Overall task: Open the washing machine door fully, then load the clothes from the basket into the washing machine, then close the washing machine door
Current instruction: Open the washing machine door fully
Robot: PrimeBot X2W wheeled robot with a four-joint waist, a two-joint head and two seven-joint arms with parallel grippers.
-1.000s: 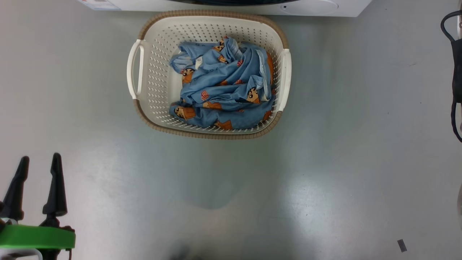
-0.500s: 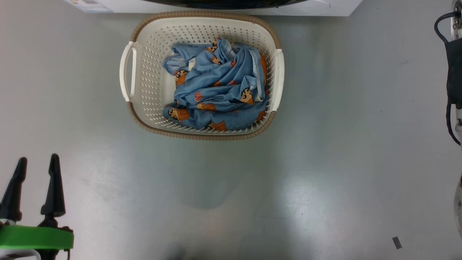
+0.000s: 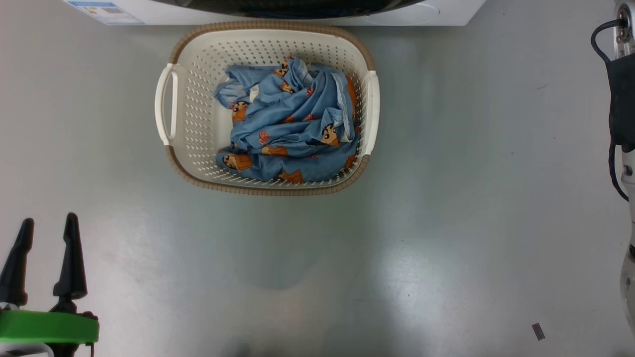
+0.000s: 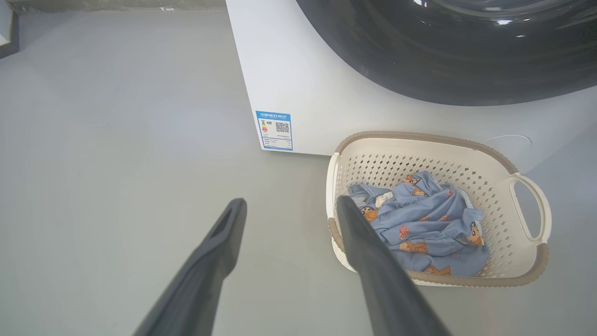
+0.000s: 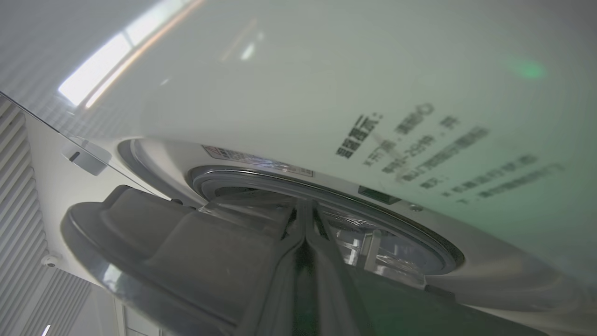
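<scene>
At the lower left of the head view the left pincer (image 3: 48, 220) hangs over the grey floor (image 3: 446, 223) with its two fingers apart and nothing between them; its wrist view shows the same spread fingers (image 4: 290, 202) pointing toward the basket's near corner, clear of it. The basket (image 3: 268, 189) (image 4: 419, 136) stands on the floor just in front of the washer (image 3: 436, 12) (image 4: 303, 84), whose blue label (image 3: 104, 10) (image 4: 275, 129) sits low at its left corner. The clothes (image 3: 287, 129) (image 4: 419, 224) lie crumpled inside the basket, bunched toward its right side. Above the basket the door (image 3: 297, 6) (image 4: 443, 60) shows as a glossy black rim. In the right wrist view the door (image 5: 140, 242) stands partly swung off the opening, so the grey ring (image 5: 326, 186) and drum (image 5: 373, 247) show. The right pincer (image 5: 305, 205) has its fingers pressed together, clamping nothing, pointing at the gap beside the door's edge; whether it touches the door cannot be told.
</scene>
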